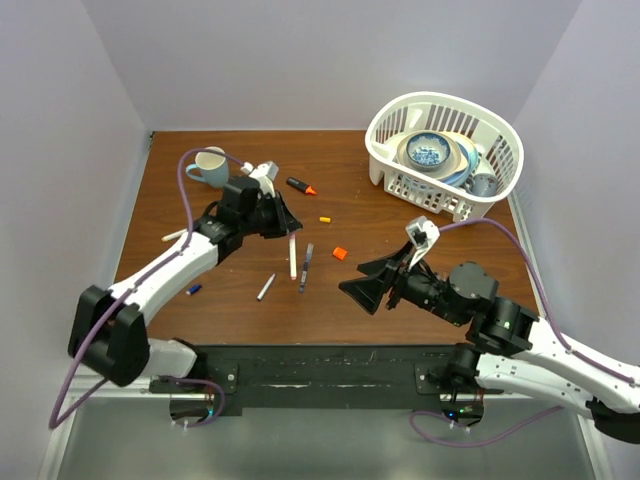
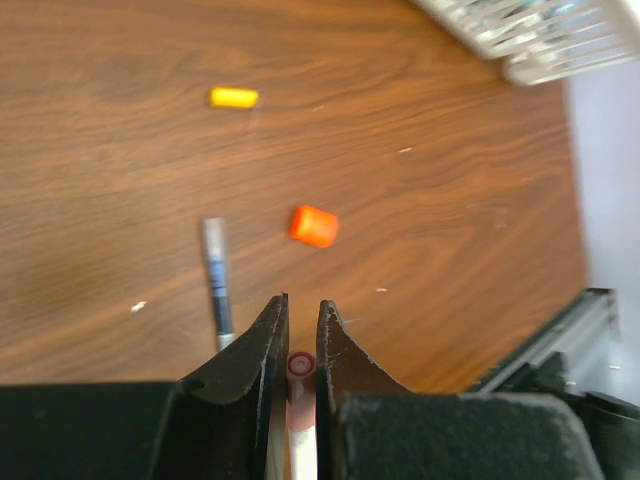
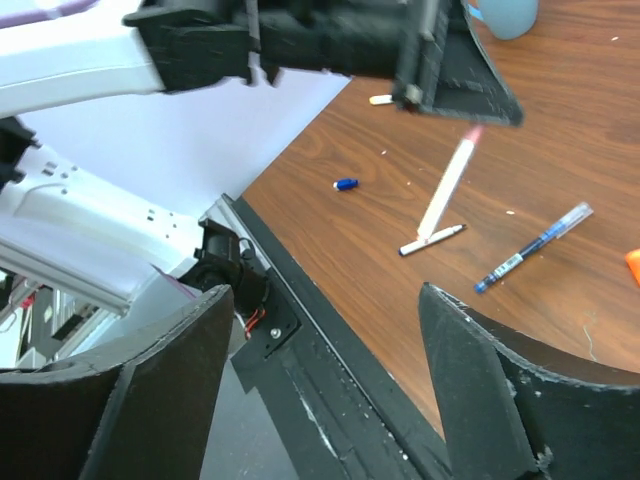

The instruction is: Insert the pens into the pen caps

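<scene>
One slim white pen (image 1: pixel 292 258) is pinched at its pink end by the left gripper (image 2: pixel 302 302), its long axis slanting down toward the near edge of the wood-grain table (image 1: pixel 230 310). The right gripper (image 3: pixel 325 300) gapes wide and empty near a blocky orange cap (image 1: pixel 340 253).

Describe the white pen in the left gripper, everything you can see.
The white pen is a slim, straight barrel that looks like plastic, with a pink upper end. The left gripper is shut on it just at that pink end. It hangs tilted above the brown table, its lower end close to a smaller pen lying there. Whether it touches the wood cannot be told.
</scene>
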`<state>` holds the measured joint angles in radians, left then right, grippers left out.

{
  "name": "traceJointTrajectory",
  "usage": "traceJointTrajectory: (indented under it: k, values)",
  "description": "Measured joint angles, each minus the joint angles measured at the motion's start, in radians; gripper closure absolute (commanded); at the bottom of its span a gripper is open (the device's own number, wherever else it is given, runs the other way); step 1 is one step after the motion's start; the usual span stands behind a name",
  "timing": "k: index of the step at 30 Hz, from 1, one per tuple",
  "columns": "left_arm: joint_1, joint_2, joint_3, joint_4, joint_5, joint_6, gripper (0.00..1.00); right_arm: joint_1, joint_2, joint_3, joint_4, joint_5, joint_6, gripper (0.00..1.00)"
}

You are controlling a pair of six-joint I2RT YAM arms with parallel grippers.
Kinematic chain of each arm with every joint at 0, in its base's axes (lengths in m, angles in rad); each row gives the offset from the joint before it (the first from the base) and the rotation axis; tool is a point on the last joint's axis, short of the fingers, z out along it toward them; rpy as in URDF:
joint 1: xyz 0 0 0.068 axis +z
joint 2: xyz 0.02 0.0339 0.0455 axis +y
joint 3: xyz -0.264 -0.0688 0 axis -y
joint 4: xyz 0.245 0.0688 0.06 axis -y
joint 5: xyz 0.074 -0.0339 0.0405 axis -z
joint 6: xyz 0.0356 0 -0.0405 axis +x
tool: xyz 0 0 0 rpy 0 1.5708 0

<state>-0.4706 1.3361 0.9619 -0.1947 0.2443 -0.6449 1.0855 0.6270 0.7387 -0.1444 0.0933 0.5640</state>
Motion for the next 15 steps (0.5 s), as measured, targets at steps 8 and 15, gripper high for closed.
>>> traceJointTrajectory:
  k: [8, 15]
  values:
    - [0.0, 0.233, 0.003, 0.008, -0.087, 0.069, 1.0, 0.0, -0.016, 0.0, -0.068, 0.036, 0.013, 0.2]
    - [-0.001, 0.396, 0.017, 0.022, -0.127, 0.1, 0.92, 0.0, -0.012, 0.001, -0.103, 0.055, 0.013, 0.2]
